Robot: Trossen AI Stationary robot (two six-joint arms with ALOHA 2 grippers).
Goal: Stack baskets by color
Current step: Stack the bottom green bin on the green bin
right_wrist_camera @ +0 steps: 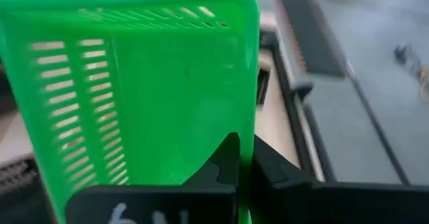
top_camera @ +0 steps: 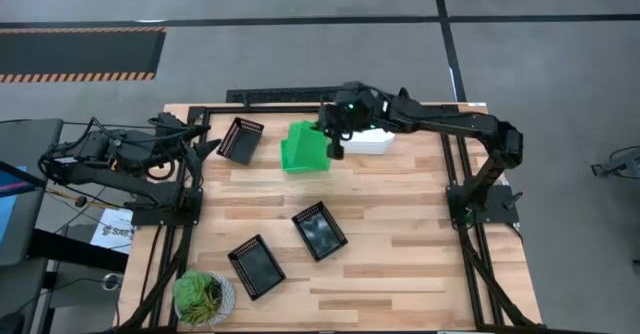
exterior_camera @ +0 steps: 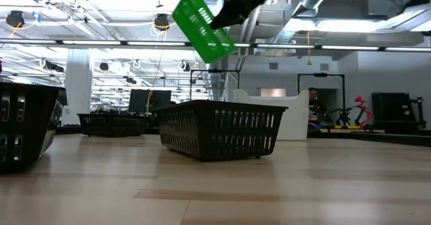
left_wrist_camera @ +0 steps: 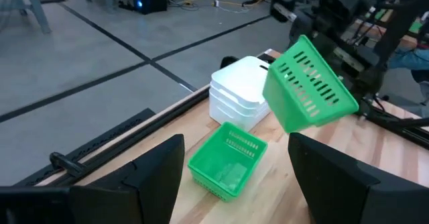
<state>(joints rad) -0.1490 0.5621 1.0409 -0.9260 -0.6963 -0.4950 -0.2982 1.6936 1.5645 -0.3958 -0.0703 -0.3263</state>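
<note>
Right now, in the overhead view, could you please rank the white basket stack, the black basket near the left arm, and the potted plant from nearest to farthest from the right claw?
1. White basket stack: just beside the right claw, at the table's far edge.
2. Black basket: across the table near the left arm.
3. Potted plant: near corner on the left, farthest.

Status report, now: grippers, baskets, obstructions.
Right gripper shut on green basket, tilted in the air above the green stack. Left gripper open, parked at table's left edge. White stack beside; nothing blocking.
</note>
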